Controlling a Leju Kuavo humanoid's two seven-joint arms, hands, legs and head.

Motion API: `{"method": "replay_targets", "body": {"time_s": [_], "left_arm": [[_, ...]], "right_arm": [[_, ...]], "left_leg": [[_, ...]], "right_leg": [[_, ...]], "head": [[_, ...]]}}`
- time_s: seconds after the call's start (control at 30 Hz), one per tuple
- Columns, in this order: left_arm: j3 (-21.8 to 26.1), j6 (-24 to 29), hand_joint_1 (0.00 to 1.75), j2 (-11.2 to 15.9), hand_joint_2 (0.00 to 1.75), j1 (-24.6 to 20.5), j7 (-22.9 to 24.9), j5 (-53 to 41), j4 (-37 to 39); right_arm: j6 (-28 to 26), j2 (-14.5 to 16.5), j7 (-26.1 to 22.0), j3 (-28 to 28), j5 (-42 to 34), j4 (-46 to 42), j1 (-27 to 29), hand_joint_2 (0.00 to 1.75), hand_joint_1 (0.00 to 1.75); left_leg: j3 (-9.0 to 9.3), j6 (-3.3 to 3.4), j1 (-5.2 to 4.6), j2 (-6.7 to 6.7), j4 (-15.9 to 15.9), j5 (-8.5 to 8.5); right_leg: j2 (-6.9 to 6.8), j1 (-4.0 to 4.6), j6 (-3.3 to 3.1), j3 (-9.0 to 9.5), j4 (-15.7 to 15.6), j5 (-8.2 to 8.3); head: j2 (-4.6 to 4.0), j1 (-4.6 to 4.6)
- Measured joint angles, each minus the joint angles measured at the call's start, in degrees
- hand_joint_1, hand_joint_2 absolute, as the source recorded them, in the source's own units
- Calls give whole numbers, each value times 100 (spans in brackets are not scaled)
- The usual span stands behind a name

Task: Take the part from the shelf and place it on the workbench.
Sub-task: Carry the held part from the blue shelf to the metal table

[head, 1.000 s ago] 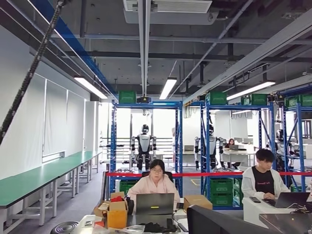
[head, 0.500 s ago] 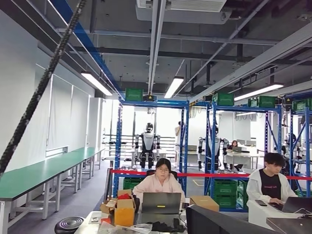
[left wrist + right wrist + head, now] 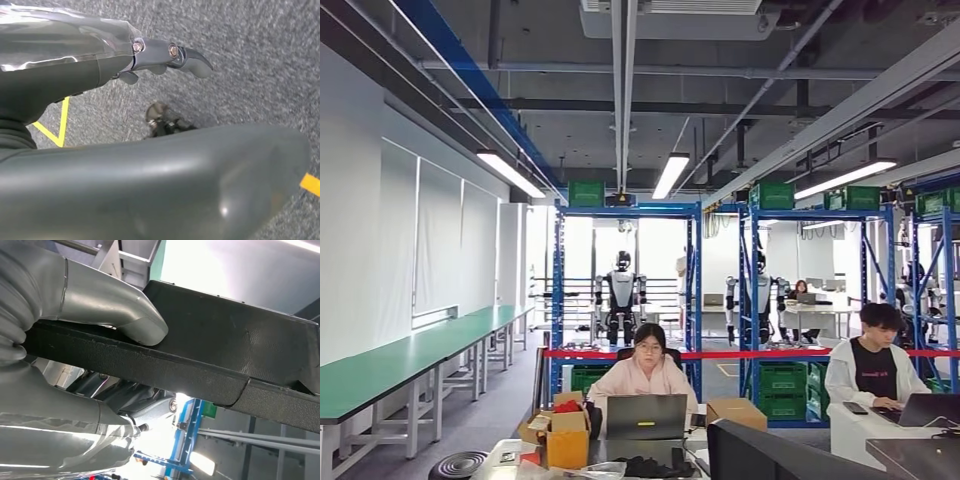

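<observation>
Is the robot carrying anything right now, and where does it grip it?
Its right hand holds a flat black part, thumb pressed on its face near one edge.

Three seated people (image 3: 647,375), each with a laptop

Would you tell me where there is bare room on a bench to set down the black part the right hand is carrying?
The long green workbench along the left wall looks bare from its near end back to the blue shelf. The desk ahead is crowded: cardboard box, laptop, dark clutter. The right hand grips the black part.
</observation>
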Motion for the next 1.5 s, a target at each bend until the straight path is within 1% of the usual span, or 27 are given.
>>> {"method": "replay_targets", "body": {"time_s": [0.07,0.1,0.13,0.27,0.33,0.4,0.43,0.47,0.5,0.57,0.6,0.63,0.7,0.8,0.83,0.93,1.03,1.07,1.13,1.17,1.2,1.27,1.3,1.37,1.43,1.47,1.5], "left_arm": [[-1,-1,0,0,175,4,0,0,1],[-1,-2,0,-1,175,0,-1,0,2],[-2,-2,0,-1,175,-1,-1,0,3],[-2,1,0,1,175,7,-9,-1,4],[-2,1,0,4,175,7,-14,-2,4],[-2,-2,0,4,175,2,-15,-3,4],[-2,-2,0,4,175,3,-15,-4,4],[-2,-3,0,4,175,7,-15,-4,4],[-3,-2,0,4,175,11,-15,-4,4],[-5,-2,0,-1,175,14,-16,-4,7],[-6,-2,0,-7,175,9,-19,-4,14],[-7,-3,0,-12,175,3,-17,-6,21],[-11,-3,0,-21,175,-5,-13,-14,34],[-18,-5,0,-31,175,-12,-13,-28,40],[-19,-5,0,-28,175,-25,-16,-32,41],[-20,-5,0,-10,175,-49,-20,-35,42],[-20,-5,0,-4,175,-46,-20,-35,42],[-20,-5,0,3,175,-35,-20,-35,42],[-20,-17,0,15,175,-8,-22,-38,45],[-21,-25,0,21,175,8,-23,-39,48],[-21,-31,0,21,175,18,-24,-42,50],[-22,-27,0,25,175,29,-29,-44,52],[-25,-23,0,27,175,24,-33,-44,52],[-30,-19,0,32,175,3,-40,-44,52],[-32,-20,0,35,175,5,-39,-44,52],[-33,-20,0,35,175,13,-37,-44,52],[-33,-20,0,35,175,19,-36,-44,52]], "right_arm": [[1,0,0,0,-1,0,4,175,175],[2,0,1,0,-2,-1,1,175,175],[2,0,-1,0,-3,-2,-3,175,175],[-2,0,-15,1,-5,-12,-5,175,175],[-4,0,-28,-1,-8,-18,-16,175,175],[-5,0,-33,-2,-9,-19,-14,175,175],[-5,0,-33,-2,-9,-18,-6,175,175],[-4,0,-33,-3,-10,-17,0,175,175],[-4,0,-33,-5,-14,-17,2,175,175],[-4,0,-38,-11,-34,-17,-2,175,175],[-2,0,-40,-18,-55,-17,-5,175,175],[2,0,-42,-26,-80,-20,-10,175,175],[19,0,-39,-45,-138,-25,-14,175,175],[67,4,-34,-57,-232,-30,-24,175,175],[82,7,-34,-58,-257,-30,-36,175,175],[107,11,-32,-61,-285,-26,-47,175,175],[110,11,-32,-62,-285,-23,-39,175,175],[115,11,-32,-63,-285,-21,-31,175,175],[130,11,-31,-69,-294,-13,-20,175,175],[137,14,-31,-72,-300,-8,-17,175,175],[141,16,-27,-75,-304,-3,-15,175,175],[147,21,-23,-83,-307,6,1,175,175],[152,21,-21,-90,-307,7,9,175,175],[156,22,-21,-98,-305,2,-6,175,175],[148,23,-20,-99,-282,3,-21,175,175],[142,24,-19,-100,-262,8,-18,175,175],[135,24,-18,-101,-241,13,-9,175,175]], "left_leg": [[271,-24,26,14,-719,473],[406,-9,29,21,-1033,587],[482,18,23,26,-1205,607],[566,190,11,17,-1302,485],[640,251,19,14,-1328,450],[693,296,-1,12,-1334,397],[727,309,-18,9,-1334,365],[772,318,-36,5,-1334,328],[831,325,-58,0,-1335,288],[953,332,-91,-9,-1346,206],[994,325,-93,-13,-1359,176],[1009,302,-84,-14,-1376,154],[1039,233,-57,1,-1404,158],[1102,157,-64,25,-1303,105],[1011,130,-61,25,-1092,14],[506,46,-12,25,-249,-345],[370,26,2,25,-58,-423],[321,-1,19,25,-91,-322],[387,-96,93,-117,-692,156],[446,-107,119,-189,-1026,380],[520,-82,126,-252,-1276,496],[520,36,102,-199,-1253,448],[539,77,101,-155,-1256,444],[601,150,104,-77,-1282,413],[672,199,84,-12,-1293,352],[709,211,70,21,-1294,315],[752,216,56,42,-1294,276]], "right_leg": [[1,-11,64,124,7,-105],[6,-5,106,164,23,-155],[10,2,143,180,33,-189],[16,-1,251,172,139,-252],[16,-7,292,-67,617,-441],[16,-6,308,-558,1415,-726],[16,-3,301,-778,1704,-786],[17,5,282,-914,1811,-738],[18,20,247,-937,1681,-554],[20,85,103,-765,997,-14],[21,124,17,-683,685,169],[29,161,-58,-618,449,257],[54,203,-132,-556,237,237],[94,154,-134,-297,-12,247],[109,126,-125,-215,-69,244],[157,89,-104,-129,-103,197],[174,84,-99,-119,-102,182],[217,68,-79,-89,-99,155],[378,7,27,16,-45,29],[476,-24,96,43,-4,-41],[548,-43,157,43,39,-99],[647,-58,230,6,72,-153],[619,-62,256,7,101,-184],[391,-56,297,-135,408,-323],[124,-49,324,-550,1130,-564],[68,-49,329,-801,1520,-659],[49,-46,323,-979,1742,-650]], "head": [[-1,-1],[1,-2],[2,-3],[2,-4],[2,-4],[1,-4],[1,-4],[1,-4],[1,-4],[1,-3],[1,-3],[2,-5],[6,-15],[8,-22],[6,-23],[2,-22],[1,-22],[1,-22],[1,-22],[1,-21],[1,-21],[1,-21],[2,-22],[2,-21],[1,-22],[1,-22],[1,-22]]}}
